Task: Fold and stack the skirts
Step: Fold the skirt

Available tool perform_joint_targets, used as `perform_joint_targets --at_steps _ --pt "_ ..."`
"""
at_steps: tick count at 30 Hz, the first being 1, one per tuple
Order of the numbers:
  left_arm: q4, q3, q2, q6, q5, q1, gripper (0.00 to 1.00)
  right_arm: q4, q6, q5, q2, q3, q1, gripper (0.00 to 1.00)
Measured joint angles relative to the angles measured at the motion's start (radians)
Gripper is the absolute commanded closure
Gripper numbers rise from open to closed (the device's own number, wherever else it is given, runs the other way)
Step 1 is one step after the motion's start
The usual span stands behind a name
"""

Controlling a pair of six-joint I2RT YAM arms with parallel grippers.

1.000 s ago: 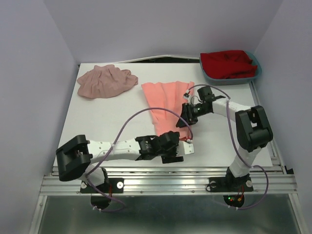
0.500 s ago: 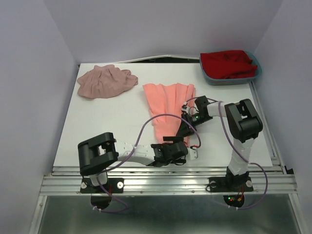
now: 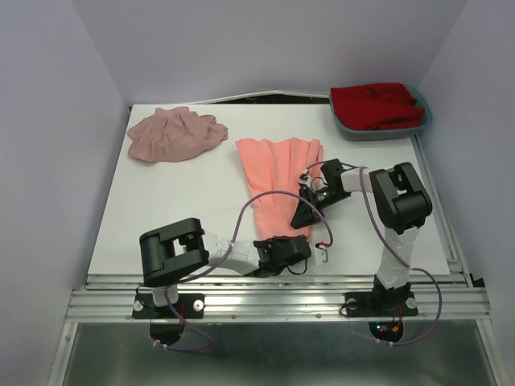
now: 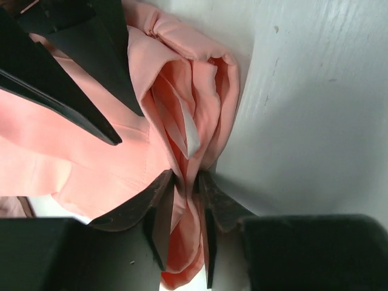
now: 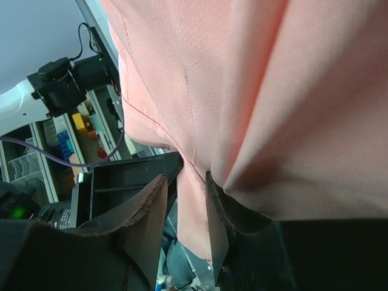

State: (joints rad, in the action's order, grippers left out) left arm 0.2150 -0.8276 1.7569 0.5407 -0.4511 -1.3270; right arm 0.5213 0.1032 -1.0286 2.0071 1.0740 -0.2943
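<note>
Salmon-coral skirt (image 3: pixel 278 169) lies flat mid-frame on the white tabletop (image 3: pixel 177 209), wide end toward the top and narrow end toward the bottom edge. Left claw (image 4: pixel 187 188) is clenched on a bunched fold at that lower end, and right claw (image 5: pixel 185 194) is part open at the skirt's right-hand edge a bit higher up; the left wrist view shows cloth caught between the fingers. Mauve-pink skirt (image 3: pixel 173 134) sits crumpled at upper left of the top view, well apart from the coral one and both arms, and a teal bin (image 3: pixel 348 130) with red cloth (image 3: pixel 378 103) is at upper right.
</note>
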Motion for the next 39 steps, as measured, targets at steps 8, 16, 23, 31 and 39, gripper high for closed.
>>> perform_joint_targets --at_steps 8,16,23,31,39 --pt "-0.031 0.0 -0.004 -0.014 0.021 0.003 1.0 0.062 0.006 0.056 -0.009 0.074 -0.004 0.5" --pt "-0.185 -0.006 -0.078 -0.047 0.14 0.011 1.0 0.063 0.023 0.228 -0.016 0.455 0.058 0.41" --pt "-0.369 -0.069 -0.142 -0.093 0.264 0.011 1.0 0.041 -0.02 0.351 0.04 0.703 0.079 0.4" --pt "-0.532 -0.181 -0.193 -0.125 0.373 0.011 1.0 -0.018 0.008 0.33 0.283 0.755 0.077 0.4" --pt "-0.687 -0.33 -0.206 -0.135 0.457 0.011 1.0 -0.082 0.0 0.262 0.321 0.693 0.069 0.52"
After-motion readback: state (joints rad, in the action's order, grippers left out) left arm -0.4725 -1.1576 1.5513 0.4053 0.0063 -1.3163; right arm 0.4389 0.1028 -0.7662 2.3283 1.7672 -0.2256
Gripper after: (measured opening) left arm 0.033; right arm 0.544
